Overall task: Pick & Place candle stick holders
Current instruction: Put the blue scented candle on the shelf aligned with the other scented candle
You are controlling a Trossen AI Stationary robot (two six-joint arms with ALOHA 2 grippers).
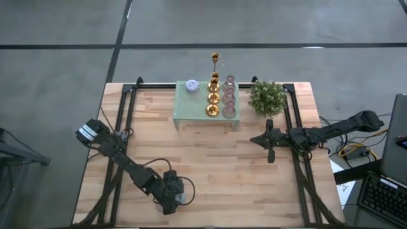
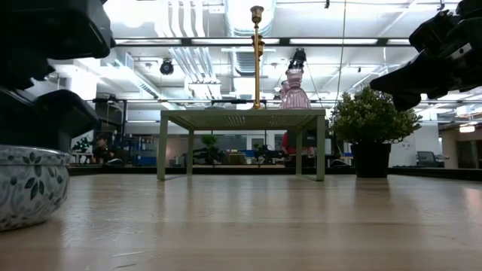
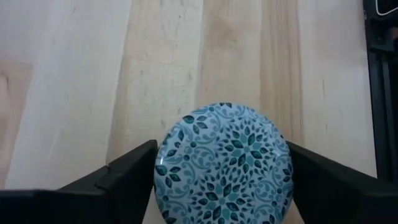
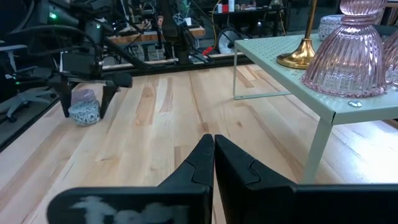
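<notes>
Left gripper, at the table's seven o'clock edge, straddles the squat patterned holder, fingers apart at nine and three; likely heavy, hard, slick and breakable, best pinched low across its round flanks, while the right gripper waits closed

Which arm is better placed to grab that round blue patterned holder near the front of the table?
Left. The left hand already straddles the round patterned holder, one finger on each side, at the table's front edge. The right hand is closed and waits near the plant, much farther away.
</notes>
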